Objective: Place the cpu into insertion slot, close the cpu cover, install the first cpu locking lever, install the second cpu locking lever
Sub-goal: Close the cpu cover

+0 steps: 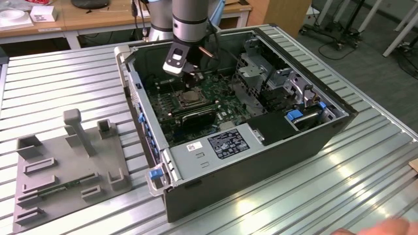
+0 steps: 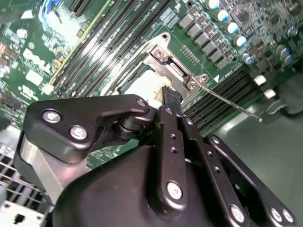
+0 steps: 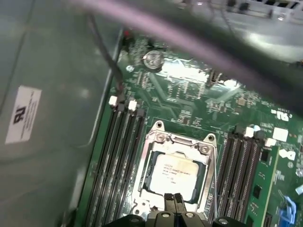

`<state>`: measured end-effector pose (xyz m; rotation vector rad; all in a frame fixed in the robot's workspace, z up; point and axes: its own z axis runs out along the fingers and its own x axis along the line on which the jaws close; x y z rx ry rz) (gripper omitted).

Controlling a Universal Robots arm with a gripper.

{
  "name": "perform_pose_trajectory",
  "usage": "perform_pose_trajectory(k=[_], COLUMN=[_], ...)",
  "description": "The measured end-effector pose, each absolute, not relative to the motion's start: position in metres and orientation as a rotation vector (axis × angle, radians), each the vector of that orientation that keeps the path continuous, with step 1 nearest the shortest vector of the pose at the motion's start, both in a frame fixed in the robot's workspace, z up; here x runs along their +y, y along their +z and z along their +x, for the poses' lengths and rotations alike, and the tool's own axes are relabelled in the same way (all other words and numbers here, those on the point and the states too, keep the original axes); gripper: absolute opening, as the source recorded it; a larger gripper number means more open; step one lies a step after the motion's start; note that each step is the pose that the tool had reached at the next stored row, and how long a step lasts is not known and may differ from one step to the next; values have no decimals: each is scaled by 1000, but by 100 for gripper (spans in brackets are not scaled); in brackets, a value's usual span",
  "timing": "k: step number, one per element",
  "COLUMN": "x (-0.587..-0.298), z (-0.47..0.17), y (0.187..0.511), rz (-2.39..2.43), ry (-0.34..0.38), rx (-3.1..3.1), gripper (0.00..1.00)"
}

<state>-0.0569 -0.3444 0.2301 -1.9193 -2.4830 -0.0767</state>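
The cpu (image 3: 173, 172) lies pale and square in the insertion slot (image 3: 142, 201) on the green motherboard; in the exterior view the slot (image 1: 191, 96) is mid-board inside the open case. The cpu cover (image 3: 182, 140), a silvery frame, lies flat around the chip. From one corner of the socket a thin locking lever (image 2: 234, 105) sticks out over the black memory slots. My gripper (image 3: 174, 201) hangs just above the edge of the cpu with its fingers together and nothing between them. It also appears in the second wrist view (image 2: 170, 97) and the exterior view (image 1: 189, 73).
Long black memory slots (image 3: 118, 151) flank the socket on both sides. The case wall (image 1: 134, 93) and drive cage (image 1: 274, 83) hem in the board. A grey fixture plate (image 1: 65, 166) lies on the table at the exterior view's left. A hand (image 1: 385, 227) is at the lower right.
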Motion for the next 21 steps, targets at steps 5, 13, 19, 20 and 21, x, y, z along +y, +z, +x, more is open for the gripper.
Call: perform_pose_trajectory(k=[5,13,19,20,21], x=[-344,-344,-344,-344,-344], z=[-57,-57,-57,-57,-57], y=[230,229,229,229,229], rz=[-1803,-1653,-1644,-1644,-1644], ry=[-76,-75,-75,-75,-75], rx=[-2566,-2662,-2668,-2668,-2668], gripper=[11,11,11,11,11])
